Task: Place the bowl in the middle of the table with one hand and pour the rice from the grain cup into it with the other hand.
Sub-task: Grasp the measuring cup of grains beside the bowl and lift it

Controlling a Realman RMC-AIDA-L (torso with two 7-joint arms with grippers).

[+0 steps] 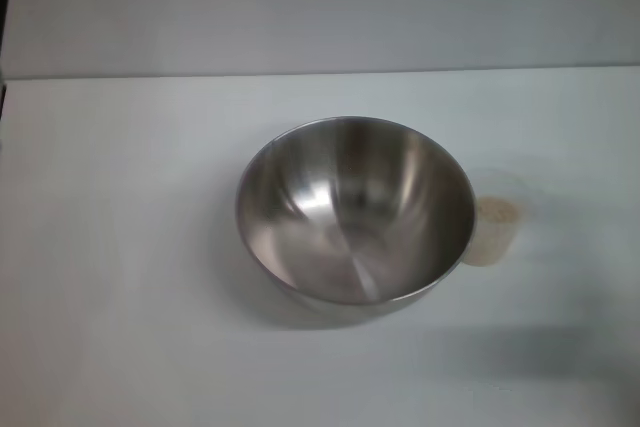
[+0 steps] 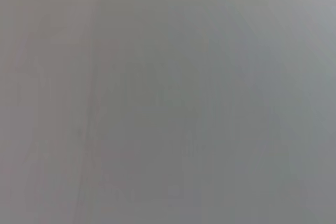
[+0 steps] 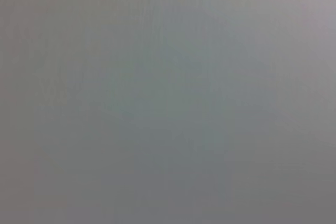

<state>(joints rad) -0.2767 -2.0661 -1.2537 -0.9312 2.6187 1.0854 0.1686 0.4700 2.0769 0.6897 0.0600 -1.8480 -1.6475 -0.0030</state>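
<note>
The bowl (image 1: 354, 209) sits upright near the middle of the table (image 1: 120, 247), its inside bare. Just right of the bowl, about touching its rim, stands the cup (image 1: 497, 219) holding rice (image 1: 498, 211). Neither gripper's fingers show in any view, so they cannot be judged.

From the head view we see soft, even overhead light on the plain white tabletop (image 1: 120, 247), with broad glare streaks inside the large round stainless-steel bowl (image 1: 355, 209) and a faint shadow beneath its near rim. The whole picture is mildly blurred. Both wrist views show featureless grey.
</note>
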